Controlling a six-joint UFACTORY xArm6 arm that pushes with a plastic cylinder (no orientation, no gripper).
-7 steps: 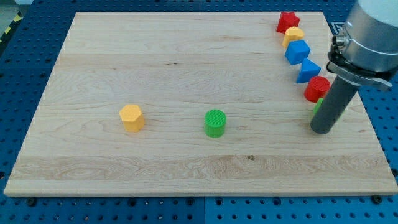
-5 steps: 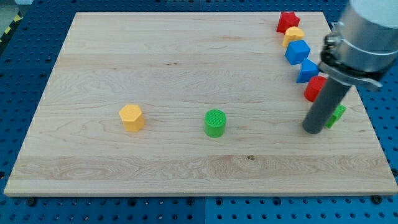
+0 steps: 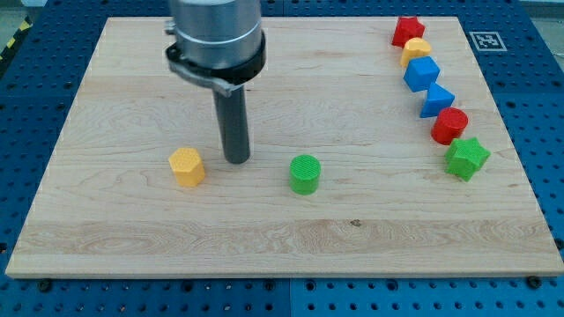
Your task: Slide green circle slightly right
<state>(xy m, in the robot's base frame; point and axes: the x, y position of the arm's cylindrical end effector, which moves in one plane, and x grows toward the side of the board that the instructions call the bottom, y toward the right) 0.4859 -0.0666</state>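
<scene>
The green circle (image 3: pixel 305 173) stands on the wooden board (image 3: pixel 132 238), a little below the middle. My tip (image 3: pixel 236 159) rests on the board to the left of the green circle, slightly above its level, with a clear gap between them. The yellow hexagon (image 3: pixel 187 165) lies just left of my tip. The rod rises straight up to the arm's grey body at the view's top.
A curved row of blocks runs down the view's right side: red star (image 3: pixel 408 30), yellow block (image 3: pixel 416 49), blue cube (image 3: pixel 422 72), blue triangle (image 3: pixel 438 99), red circle (image 3: pixel 449 125), green star (image 3: pixel 466 158).
My tip has swept from the view's right side, beside the red circle and green star, across the board to the left of the green circle. The green star now shows fully.
</scene>
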